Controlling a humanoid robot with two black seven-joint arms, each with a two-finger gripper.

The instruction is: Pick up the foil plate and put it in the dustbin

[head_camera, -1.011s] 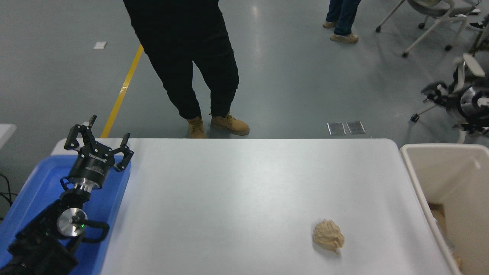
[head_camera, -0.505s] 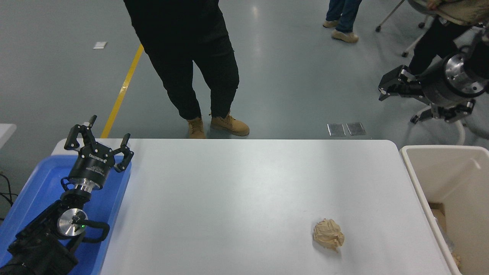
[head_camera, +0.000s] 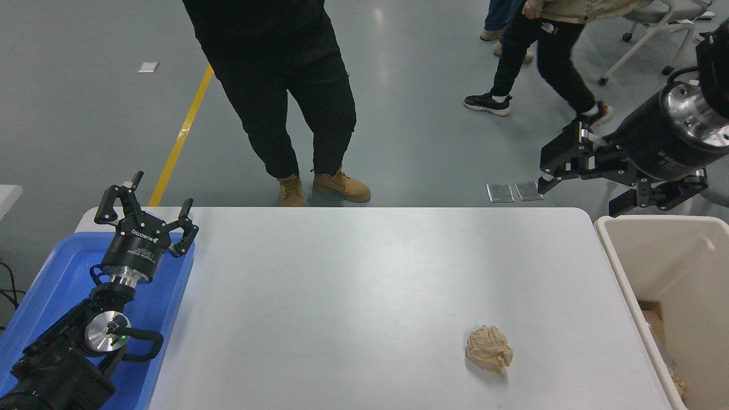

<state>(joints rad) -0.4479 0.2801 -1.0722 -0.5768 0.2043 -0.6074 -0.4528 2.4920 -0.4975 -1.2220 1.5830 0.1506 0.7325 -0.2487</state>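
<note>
Since the frame half a second earlier, we noted that the right gripper [head_camera: 581, 182] had swung further in from the right edge and sat lower, nearer the far rim of the dustbin [head_camera: 618, 273]. The walker at top right had also moved further left. Its jaws stood spread wide and empty, pointing nearly straight down, above and just beyond the bin's far left corner.

We could not find the foil plate on the white table [head_camera: 353, 285]. A faint glint low in the bin, below and behind the gripper at the frame's right edge, may have been foil, but it was too small and cropped to call. We judged it likely the plate already lay in the bin; this is inference only.

Handling note, from the task wording: thin foil should be very light, easily crushed and slippery on flat faces, so we would pinch the raised rim gently rather than the floor.

Below and left of the gripper, well apart from it, lay a crumpled tan paper ball [head_camera: 490, 350], untouched. The left gripper [head_camera: 145, 202] was parked far to the left over the blue tray [head_camera: 51, 279], fingers spread. The bin's right side and most of its floor were cut off.
</note>
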